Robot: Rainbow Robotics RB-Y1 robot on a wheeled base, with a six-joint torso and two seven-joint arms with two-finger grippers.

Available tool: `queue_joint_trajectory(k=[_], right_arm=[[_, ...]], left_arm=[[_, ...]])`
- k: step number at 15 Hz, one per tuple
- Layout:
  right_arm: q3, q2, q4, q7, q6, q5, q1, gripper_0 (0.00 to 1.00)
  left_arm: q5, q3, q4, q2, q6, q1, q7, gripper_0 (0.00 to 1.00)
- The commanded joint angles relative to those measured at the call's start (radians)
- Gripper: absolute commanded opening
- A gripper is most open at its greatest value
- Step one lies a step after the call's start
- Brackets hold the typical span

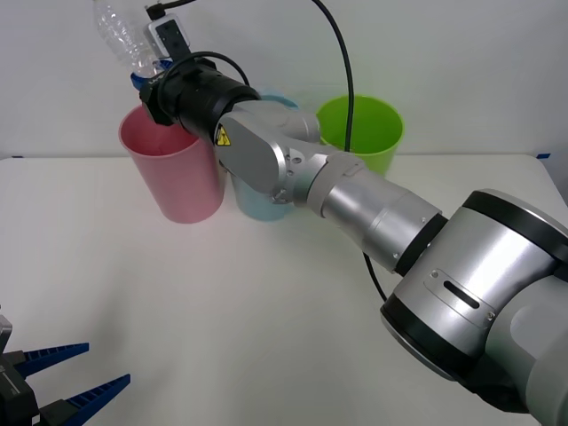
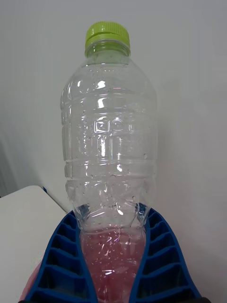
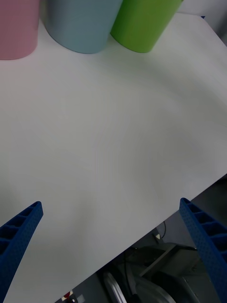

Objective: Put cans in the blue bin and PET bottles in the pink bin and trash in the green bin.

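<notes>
My right gripper (image 1: pixel 146 78) is shut on the PET bottle (image 1: pixel 122 37), a clear crinkled bottle with a yellow-green cap (image 2: pixel 107 34). The blue fingers (image 2: pixel 161 258) clamp the bottle's lower part (image 2: pixel 111 156). It hangs tilted just above the rim of the pink bin (image 1: pixel 173 173) at the back left. The blue bin (image 1: pixel 259 200) stands right of the pink one, mostly hidden behind my right arm. The green bin (image 1: pixel 362 129) is further right. My left gripper (image 1: pixel 75 373) waits open at the table's near left corner, and its wrist view shows the pink bin (image 3: pixel 16 28), blue bin (image 3: pixel 82 23) and green bin (image 3: pixel 142 23).
The white table (image 1: pixel 222 311) spreads between the bins and my left gripper. Its near edge (image 3: pixel 156 227) runs close to the left fingers. A black cable (image 1: pixel 346 71) arcs over the green bin.
</notes>
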State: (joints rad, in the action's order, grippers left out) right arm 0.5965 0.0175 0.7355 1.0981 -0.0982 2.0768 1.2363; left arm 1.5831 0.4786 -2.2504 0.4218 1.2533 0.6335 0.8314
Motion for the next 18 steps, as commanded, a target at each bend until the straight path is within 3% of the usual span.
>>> queue_joint_trajectory(k=[1,18], right_arm=[[0.0,0.0,-0.036,-0.004,0.0,-0.001,0.022,0.0],[0.077,0.0,-0.03,0.02,-0.017,-0.069,0.022,0.0]], left_arm=[[0.0,0.0,0.0,0.0,0.0,0.0,0.0,1.0],[0.0,0.0,0.0,0.0,0.0,0.0,0.0,1.0]])
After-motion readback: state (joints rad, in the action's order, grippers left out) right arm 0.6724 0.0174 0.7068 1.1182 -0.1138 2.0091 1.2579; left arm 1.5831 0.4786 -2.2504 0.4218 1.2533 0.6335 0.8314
